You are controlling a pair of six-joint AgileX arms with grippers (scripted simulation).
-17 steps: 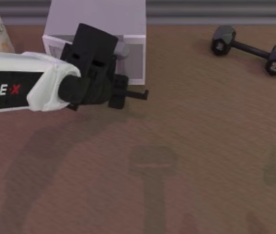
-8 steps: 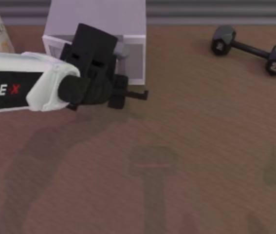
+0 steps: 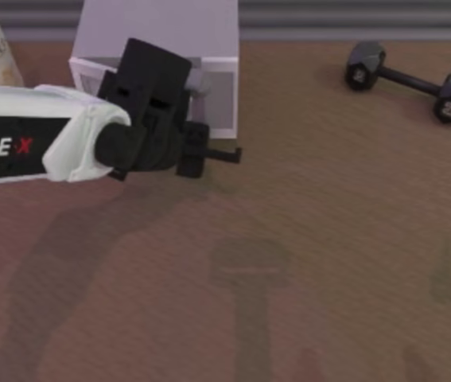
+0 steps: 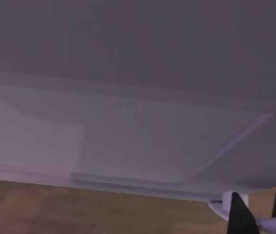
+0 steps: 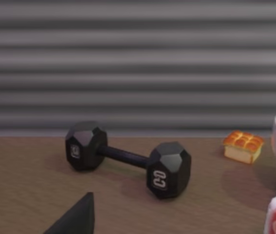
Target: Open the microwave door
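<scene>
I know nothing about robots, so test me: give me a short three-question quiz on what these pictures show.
1. True or false: the left gripper is at the front of the microwave.
2. Which object lies on the table's right side in the top view? A) a black dumbbell B) a green kettle C) a blue book
3. Fill in: in the right wrist view, an orange block of ____ sits on the wooden table beyond the dumbbell.

Key: 1 true, the left arm reaches in from the left and its gripper is by the microwave door. 2 A. 3 bread. The right gripper shows only a dark tip, away from the microwave.
</scene>
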